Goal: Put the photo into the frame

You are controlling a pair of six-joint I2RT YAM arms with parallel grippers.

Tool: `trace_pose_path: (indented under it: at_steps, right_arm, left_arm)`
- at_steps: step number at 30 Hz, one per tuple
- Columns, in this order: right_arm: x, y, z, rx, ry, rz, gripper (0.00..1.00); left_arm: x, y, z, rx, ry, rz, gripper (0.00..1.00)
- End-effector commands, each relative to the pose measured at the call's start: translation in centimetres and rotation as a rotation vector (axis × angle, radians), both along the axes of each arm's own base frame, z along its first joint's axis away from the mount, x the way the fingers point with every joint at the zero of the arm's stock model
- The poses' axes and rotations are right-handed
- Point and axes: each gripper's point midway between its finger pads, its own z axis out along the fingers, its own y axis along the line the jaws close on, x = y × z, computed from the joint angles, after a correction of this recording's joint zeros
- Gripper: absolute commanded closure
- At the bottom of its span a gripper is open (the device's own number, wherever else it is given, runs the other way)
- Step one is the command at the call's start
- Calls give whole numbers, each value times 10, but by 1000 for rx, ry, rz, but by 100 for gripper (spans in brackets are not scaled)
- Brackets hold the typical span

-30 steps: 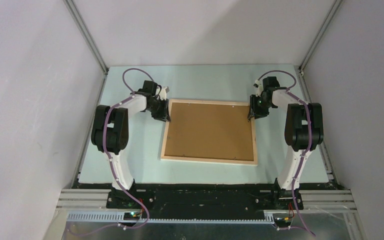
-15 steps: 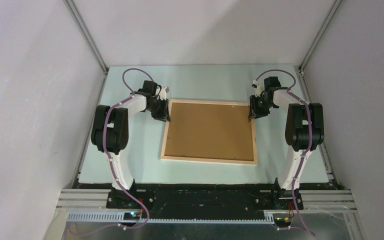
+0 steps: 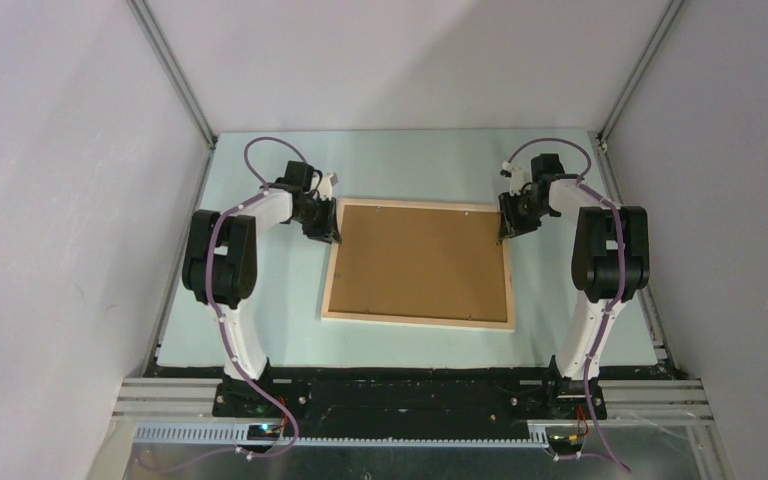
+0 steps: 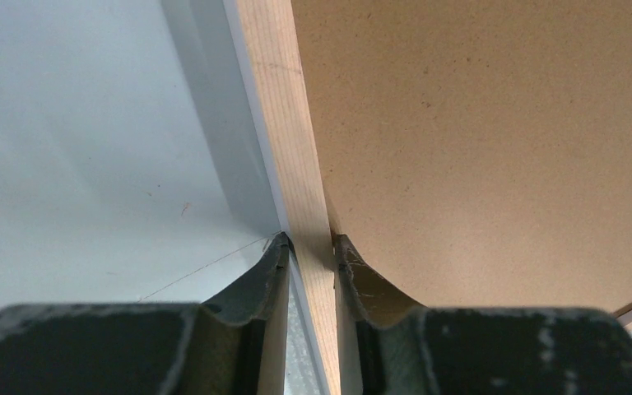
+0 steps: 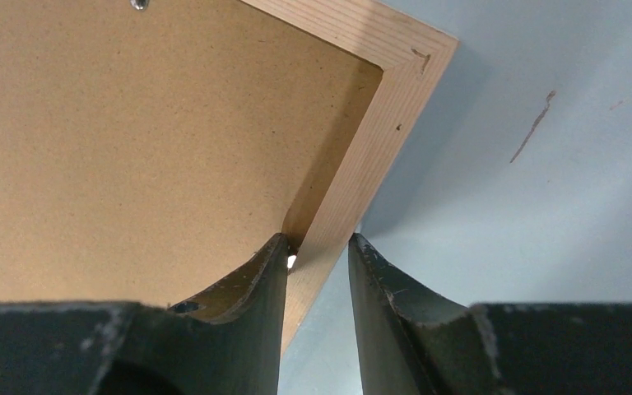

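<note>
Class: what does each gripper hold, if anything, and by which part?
Both hold the frame: left gripper pinches its left rail, right gripper its right rail, both near the far corners.

The frame (image 4: 296, 123) is pale bare wood, fine-grained and matt. Its backing board (image 4: 477, 148) is brown fibreboard, speckled and dull. The bench (image 4: 90, 148) looks smooth, pale and faintly scratched. The left end effector (image 4: 310, 247) has dark, scuffed matt fingers (image 4: 255, 284).

The pale-wood rectangular picture frame (image 3: 417, 322) lies on the flat table (image 3: 280, 300), brown fibreboard backing panel (image 3: 420, 260) inside it; left gripper (image 3: 332, 238) straddles its left rail, right gripper (image 3: 505, 234) its right.
</note>
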Motion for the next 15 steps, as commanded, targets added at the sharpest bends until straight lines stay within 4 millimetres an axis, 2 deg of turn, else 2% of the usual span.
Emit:
trace_pose_path:
  at_steps: [1, 15]
  right_arm:
    - [-20, 2, 5, 7, 48, 73, 64]
    - [-25, 0, -3, -76, 47, 171, 59]
  left_arm:
    - [-14, -6, -16, -18, 69, -24, 100]
    - [-13, -6, -16, -21, 69, -26, 100]
